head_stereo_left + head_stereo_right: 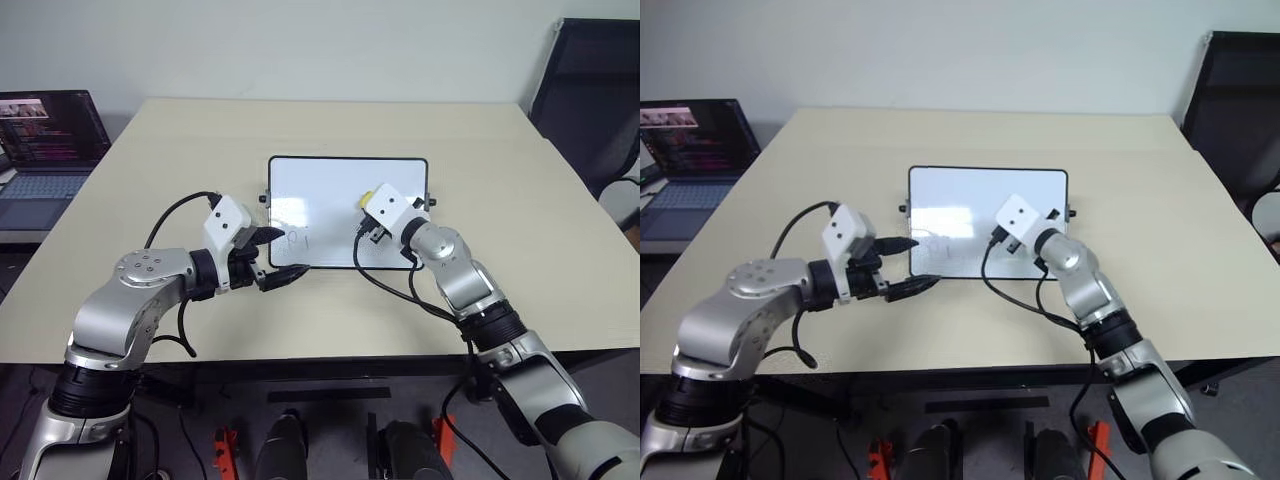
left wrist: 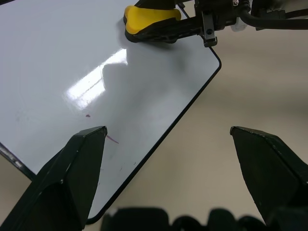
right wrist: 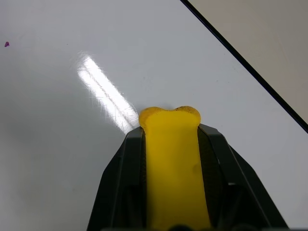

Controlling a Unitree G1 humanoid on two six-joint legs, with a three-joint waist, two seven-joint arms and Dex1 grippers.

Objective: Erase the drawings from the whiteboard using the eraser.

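Whiteboard: flat mid-surface, faint drawings near its left edge. Eraser: pinched in right jaws, over board's right part. Left jaws spread, empty. Risk: unbraced board sliding when wiped.

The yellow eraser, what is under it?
Under the eraser, which the right gripper holds, lies the shiny whiteboard. The patch right beneath the eraser is covered, so any drawing there cannot be seen. Faint marks show near the board's front left corner.

light: bright, even | glare: streak on whiteboard | focus: sharp
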